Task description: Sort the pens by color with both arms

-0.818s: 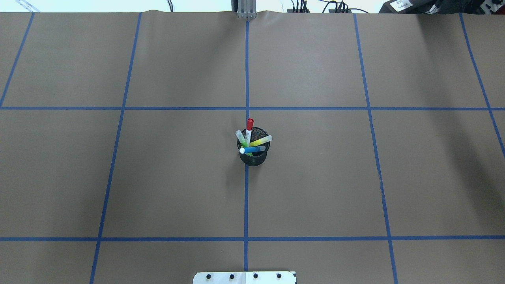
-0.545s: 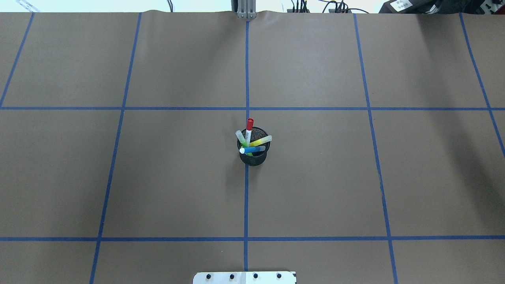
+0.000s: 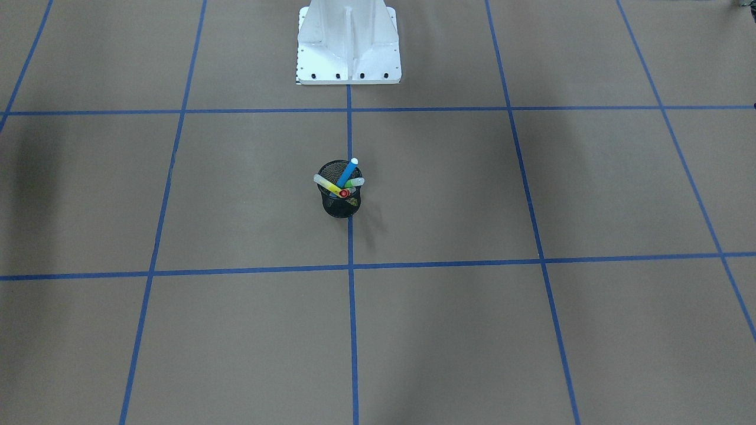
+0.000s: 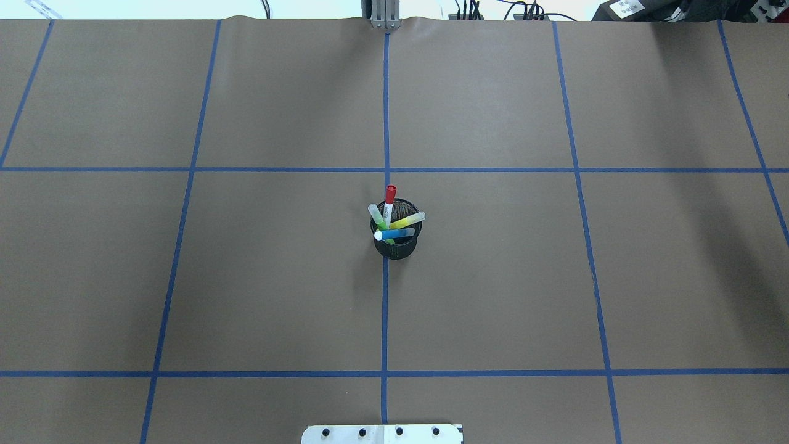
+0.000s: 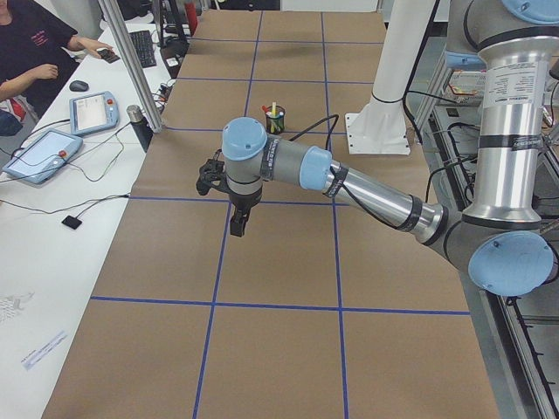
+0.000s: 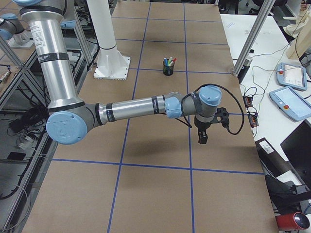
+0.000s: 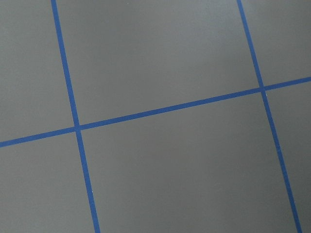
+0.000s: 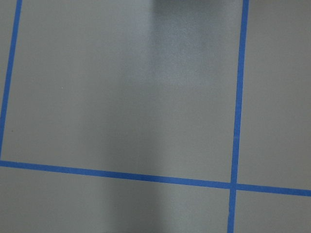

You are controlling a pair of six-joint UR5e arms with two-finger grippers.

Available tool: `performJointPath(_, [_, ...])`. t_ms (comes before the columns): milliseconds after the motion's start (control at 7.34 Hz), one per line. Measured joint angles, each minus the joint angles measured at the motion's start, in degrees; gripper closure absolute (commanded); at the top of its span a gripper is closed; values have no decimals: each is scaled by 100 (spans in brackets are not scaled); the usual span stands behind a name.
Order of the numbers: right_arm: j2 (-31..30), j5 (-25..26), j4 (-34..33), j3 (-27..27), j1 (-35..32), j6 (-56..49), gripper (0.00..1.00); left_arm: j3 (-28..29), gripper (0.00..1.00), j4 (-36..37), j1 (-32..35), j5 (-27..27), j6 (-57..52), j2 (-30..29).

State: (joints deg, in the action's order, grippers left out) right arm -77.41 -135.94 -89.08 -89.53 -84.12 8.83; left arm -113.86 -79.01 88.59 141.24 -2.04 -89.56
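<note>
**Item 1: pens, qty 4.** Blue pen (image 4: 394,234), red-capped white pen (image 4: 389,203), green pen (image 4: 376,216), yellow pen (image 4: 410,219). All stand tilted, caps up, fanned out in a black mesh cup (image 4: 396,246) at mid-tabletop (image 4: 246,277), well apart from every edge. None sorted yet.

**Handling (est.):** light, stiff plastic. Barrels are smooth & round, so prob. slippery, and caps may pull off. You'd best take each on the exposed upper part near its cap and draw it out along its own lean. The pens cross each other, and the cup looks light enough to tip or drag.

**Item 2: left pincer** (image 5: 238,223). Hangs over the tabletop toward its left end edge, pointing down, well apart from the cup. Whether its fingers are apart or together, you can't tell from the side view.

**Item 3: right pincer** (image 6: 202,137). Same pose toward the right end edge. Finger state also can't be told.

**Wrist cams:** tabletop w/ blue tape lines only.
</note>
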Motion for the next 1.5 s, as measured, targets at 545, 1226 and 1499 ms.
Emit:
performJointPath(545, [418,-100,-18,-107,515,587,0,-28,0,10,0,0,79,2])
performJointPath(1226, [1198,-26,-63,-723,1410,3463,2,10,0,18,-6,6,156,2])
performJointPath(1499, [1444,82,-65,-991,1867,4506,2,13,0,5,-8,8,223,1])
